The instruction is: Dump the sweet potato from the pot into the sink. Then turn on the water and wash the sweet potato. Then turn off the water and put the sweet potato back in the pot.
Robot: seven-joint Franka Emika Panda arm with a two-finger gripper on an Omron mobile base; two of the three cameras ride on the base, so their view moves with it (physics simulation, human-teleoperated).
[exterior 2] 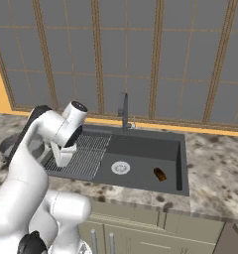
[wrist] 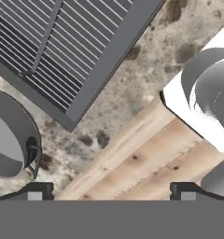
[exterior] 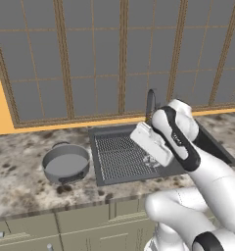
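The sweet potato (exterior 2: pixel 160 174) lies on the floor of the sink (exterior 2: pixel 141 149), right of the round silver drain (exterior 2: pixel 121 168). The grey pot (exterior: pixel 65 164) stands upright on the counter to the left of the sink, and nothing shows inside it; its rim and one handle also show in the hand view (wrist: pixel 11 140). My gripper (exterior 2: pixel 61 158) hangs over the ribbed draining section (exterior: pixel 120 154), far to the left of the sweet potato. It is open (wrist: pixel 111 191), with nothing between its fingertips (wrist: pixel 37 191). No water runs from the dark gooseneck faucet (exterior 2: pixel 124 111).
The speckled stone counter (exterior: pixel 21 181) runs on both sides of the sink. A windowed wall (exterior 2: pixel 141 54) rises behind the faucet. Wooden cabinet fronts (wrist: pixel 146 163) drop below the counter's front edge.
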